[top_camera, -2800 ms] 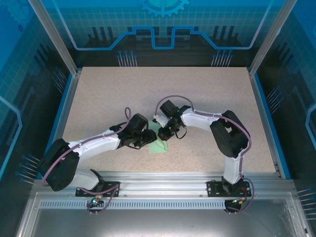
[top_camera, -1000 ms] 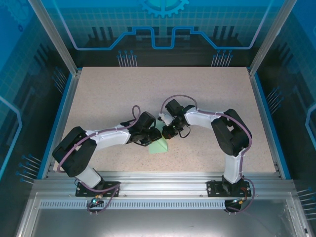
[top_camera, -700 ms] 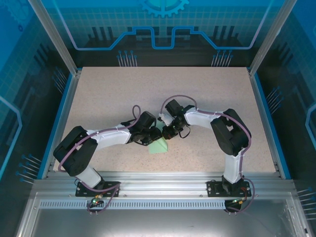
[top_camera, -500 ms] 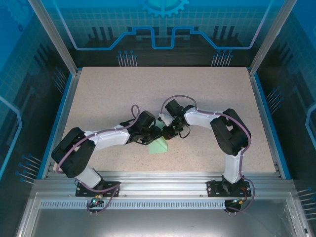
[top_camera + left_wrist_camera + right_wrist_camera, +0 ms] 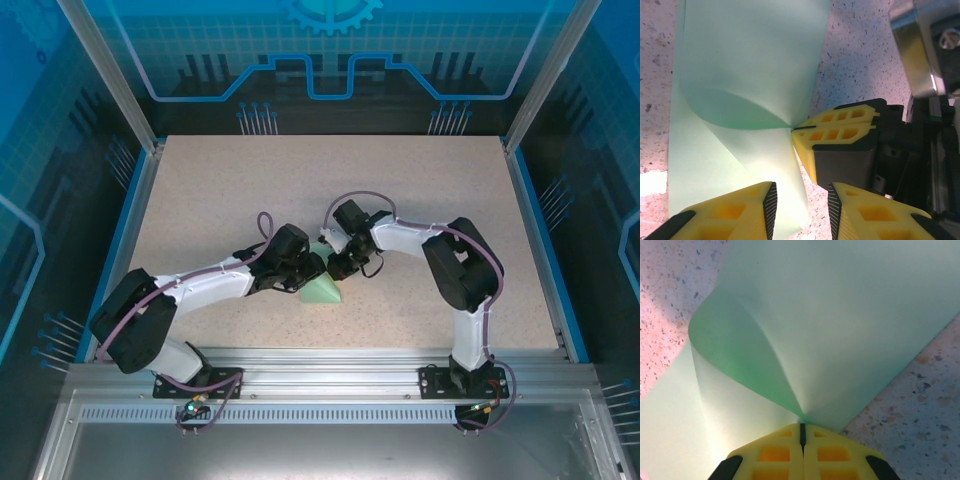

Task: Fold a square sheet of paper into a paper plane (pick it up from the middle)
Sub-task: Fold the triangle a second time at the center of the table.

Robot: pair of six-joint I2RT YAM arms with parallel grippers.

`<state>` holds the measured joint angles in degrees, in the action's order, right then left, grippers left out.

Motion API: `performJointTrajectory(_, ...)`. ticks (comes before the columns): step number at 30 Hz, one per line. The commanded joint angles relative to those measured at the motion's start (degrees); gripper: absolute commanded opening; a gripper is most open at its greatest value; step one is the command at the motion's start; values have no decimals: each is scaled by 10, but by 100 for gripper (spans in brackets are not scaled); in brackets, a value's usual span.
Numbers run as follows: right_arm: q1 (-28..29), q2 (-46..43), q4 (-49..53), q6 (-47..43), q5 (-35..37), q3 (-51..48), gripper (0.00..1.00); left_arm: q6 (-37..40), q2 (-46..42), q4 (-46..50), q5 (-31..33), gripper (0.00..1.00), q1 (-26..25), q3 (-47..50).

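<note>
The square sheet of paper point(image 5: 323, 292) is pale mint green and lies near the table's middle front, one part curled up into a cone. My right gripper point(image 5: 801, 427) is shut on the paper point(image 5: 840, 315), pinching it to a point from which creaseless curves fan out. In the left wrist view that same right gripper point(image 5: 796, 131) holds the paper point(image 5: 740, 60) at its right edge. My left gripper point(image 5: 801, 192) is open just in front of it, with the paper's edge reaching partly into the gap between its yellow fingers point(image 5: 725, 212). From above, the left gripper point(image 5: 312, 270) and right gripper point(image 5: 333, 267) nearly meet.
The speckled beige table point(image 5: 400, 180) stretches away behind and to both sides of the arms. Blue side rails and a metal frame edge it. The right arm's wrist housing point(image 5: 925, 55) sits close to the left gripper's right finger.
The left arm has drawn its elbow back to the left and its gripper has settled against the paper. The paper's pinched part now stands up more as a cone. The right gripper has barely moved.
</note>
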<state>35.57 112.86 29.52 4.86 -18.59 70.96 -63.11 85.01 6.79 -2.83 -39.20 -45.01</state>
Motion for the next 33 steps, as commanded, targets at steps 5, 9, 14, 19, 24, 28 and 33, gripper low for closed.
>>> performJointTrajectory(5, -9, 15, 23, -10, 0, 12, 5, -2, 5, 9, -5, 36, -5, -2)
performJointTrajectory(9, -9, -3, 22, -5, -4, 3, 5, 1, 2, 16, -3, 36, -5, -5)
performJointTrajectory(14, -8, -28, 17, 0, -34, -9, 6, 2, 1, 21, -1, 36, -5, -6)
performJointTrajectory(19, -8, -27, 10, 2, -44, -14, 6, 4, 1, 23, 0, 36, -6, -8)
performJointTrajectory(24, -8, -11, 12, 5, -32, -8, 6, 5, 1, 26, -1, 36, -6, -9)
performJointTrajectory(28, -8, -4, 13, 2, -29, -4, 7, 5, 1, 26, -2, 36, -5, -8)
performJointTrajectory(33, -8, 5, 15, 0, -21, -1, 7, 5, 3, 25, -4, 36, -5, -8)
